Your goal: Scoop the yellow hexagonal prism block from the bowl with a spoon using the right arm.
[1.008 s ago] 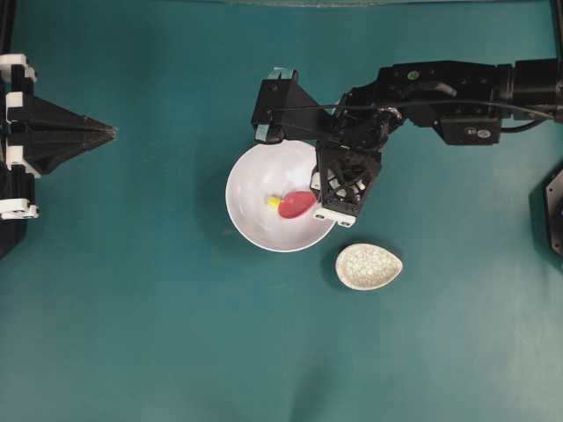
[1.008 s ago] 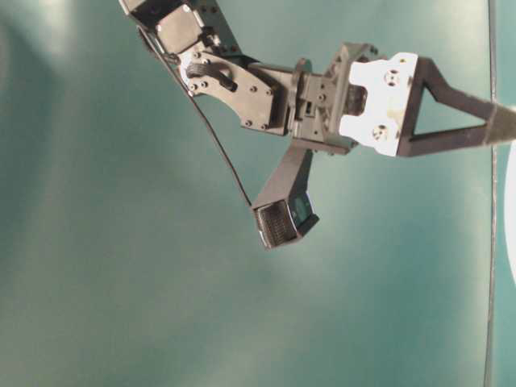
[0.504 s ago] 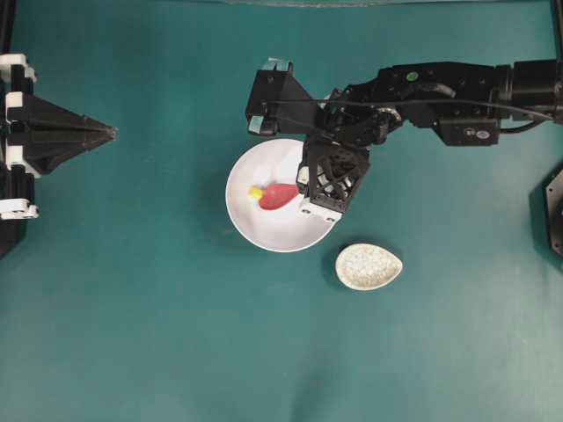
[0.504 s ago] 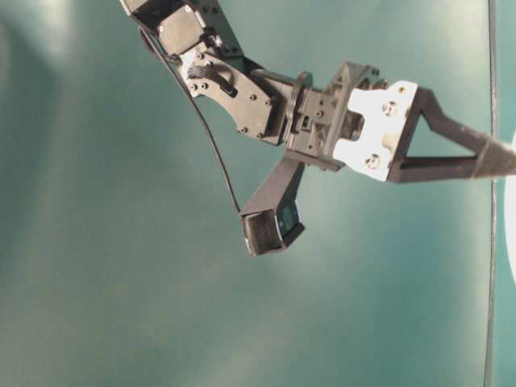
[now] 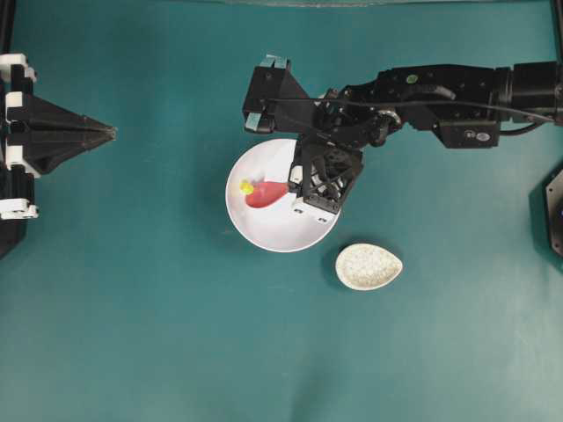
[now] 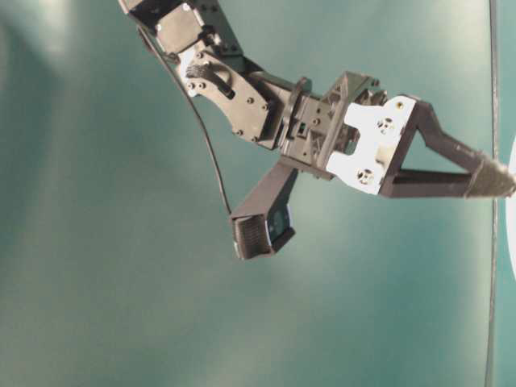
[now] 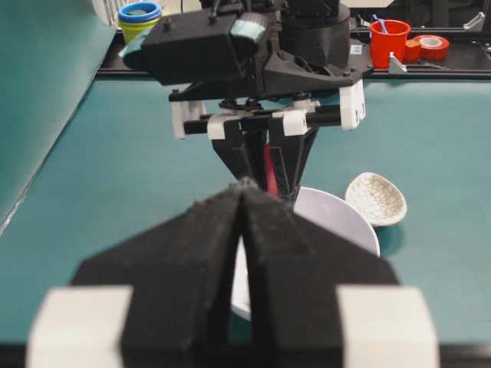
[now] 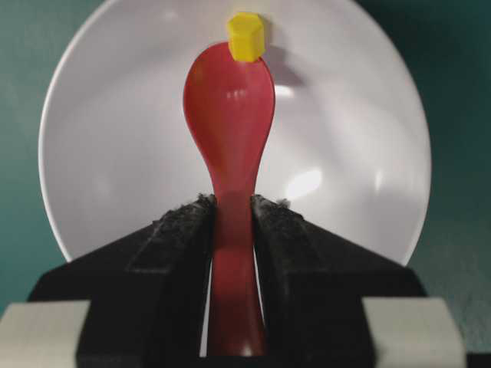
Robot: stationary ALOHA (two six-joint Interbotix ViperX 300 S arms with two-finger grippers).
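we had the right end effector (image 8: pixel 232 222) clamped on the handle of the spoon (image 8: pixel 230 115), its two black pads pressed against the red stem on either side. the left end effector (image 7: pixel 244 201) sat well away at the left edge of the worktop (image 5: pixel 132 308), its jaws together and holding nothing.

the yellow hexagonal prism block (image 8: pixel 246 36) lay inside the bowl (image 8: pixel 360 138), touching the far tip of the scoop, on the side of the bowl away from the wrist. in the overhead view the block (image 5: pixel 247 186) showed at the left end of the scoop, close to the bowl's (image 5: pixel 281 233) left wall.

as we judged it, the step in hand was getting the lip of the scoop under the block. to do it well, the lip had to stay low against the bowl's surface and push on slowly, using the rising wall as a backstop so the block would tip into the scoop and not skid ahead. only then should the spoon level out and lift.

the block looked tiny, bright yellow, six-sided on its top face, far narrower than the glossy scoop. the bowl was plain white and shiny.
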